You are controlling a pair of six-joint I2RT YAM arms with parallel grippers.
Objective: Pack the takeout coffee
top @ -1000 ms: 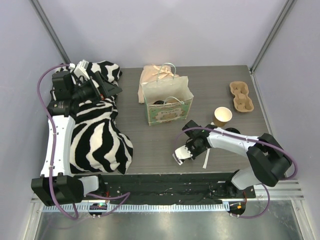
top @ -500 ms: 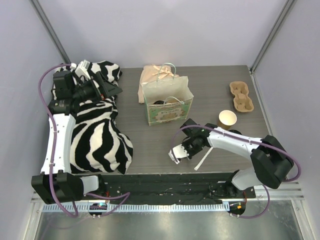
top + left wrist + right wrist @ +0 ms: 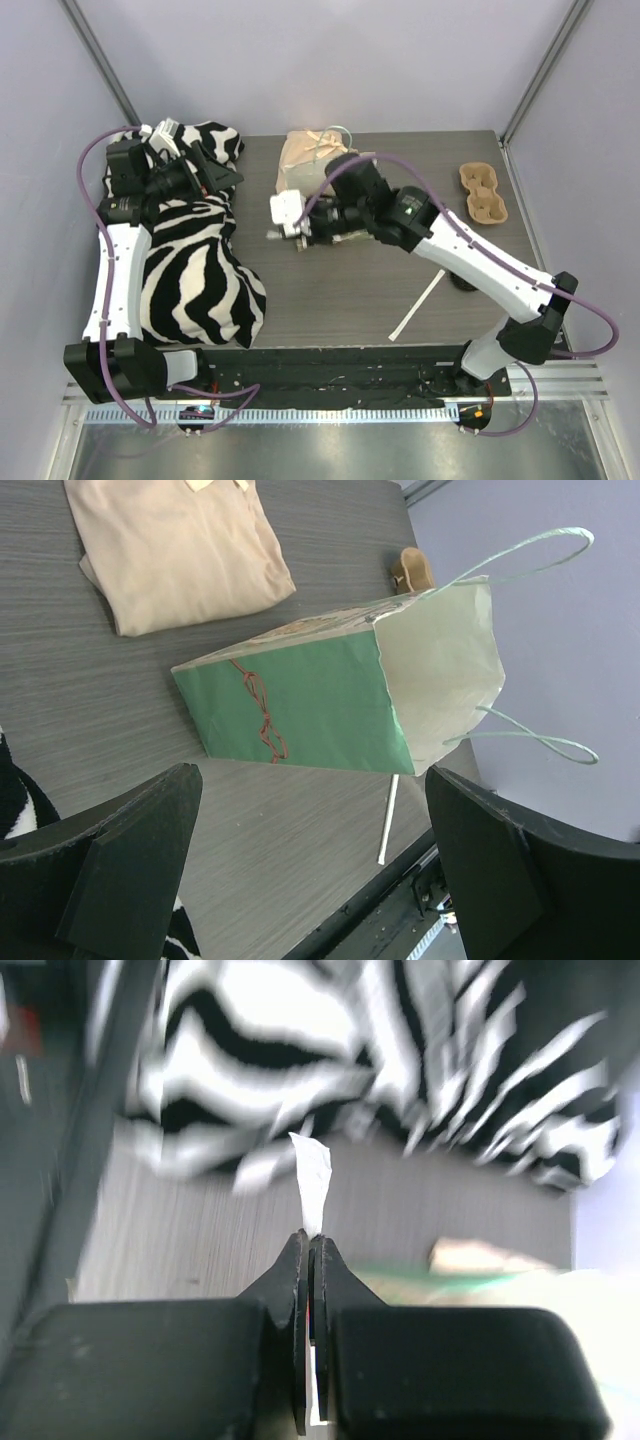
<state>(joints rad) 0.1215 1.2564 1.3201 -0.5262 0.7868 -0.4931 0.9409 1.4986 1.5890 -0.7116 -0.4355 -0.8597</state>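
Nearest the front edge lay a thin white stick (image 3: 415, 308). The right arm was stretched long across the table, with the right gripper (image 3: 310, 1245) pinched tight on a white paper scrap (image 3: 313, 1185) beside the green paper bag (image 3: 300, 705). Further back, the left gripper (image 3: 315, 865) hung spread wide at the edge of the zebra-striped blanket (image 3: 190, 280), facing the bag. Couldn't spot the lidded coffee cup in any view, so no idea where it sat.

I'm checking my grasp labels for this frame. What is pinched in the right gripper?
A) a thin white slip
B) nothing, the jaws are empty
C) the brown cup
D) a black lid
A: in the right wrist view, the right gripper has its jaws shut on a thin white slip that sticks out past the fingertips.
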